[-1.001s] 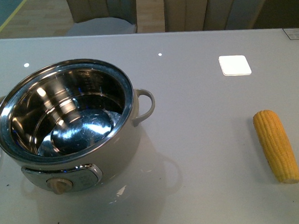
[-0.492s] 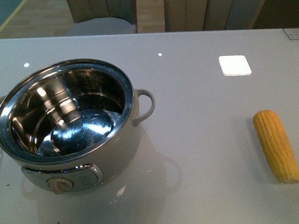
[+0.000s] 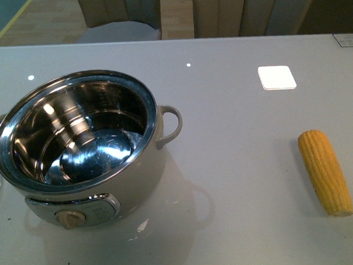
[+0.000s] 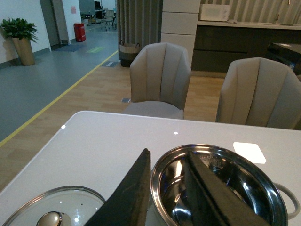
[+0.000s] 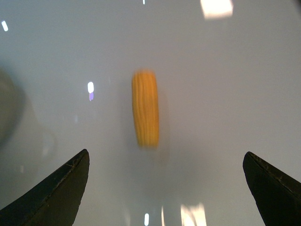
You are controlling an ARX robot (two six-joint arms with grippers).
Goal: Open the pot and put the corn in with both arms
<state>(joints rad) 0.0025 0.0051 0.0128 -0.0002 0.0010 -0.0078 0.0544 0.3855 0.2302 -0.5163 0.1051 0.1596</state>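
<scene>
Pot (image 3: 80, 145) uncovered, lid (image 4: 51, 212) on table (image 3: 237, 134) beside it. Corn (image 3: 324, 172) flat on table, well right of pot, untouched. L gripper (image 4: 168, 157) slightly open, empty, near pot rim. R gripper (image 5: 165, 155) wide apart above corn, no contact

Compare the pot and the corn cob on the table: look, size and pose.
The pot is round, cream-white with a shiny steel bowl; the corn cob is yellow and tapered. The pot stands upright and open; the corn cob lies on its side. The pot is far bigger than the corn cob. Both rest on the white table.
</scene>
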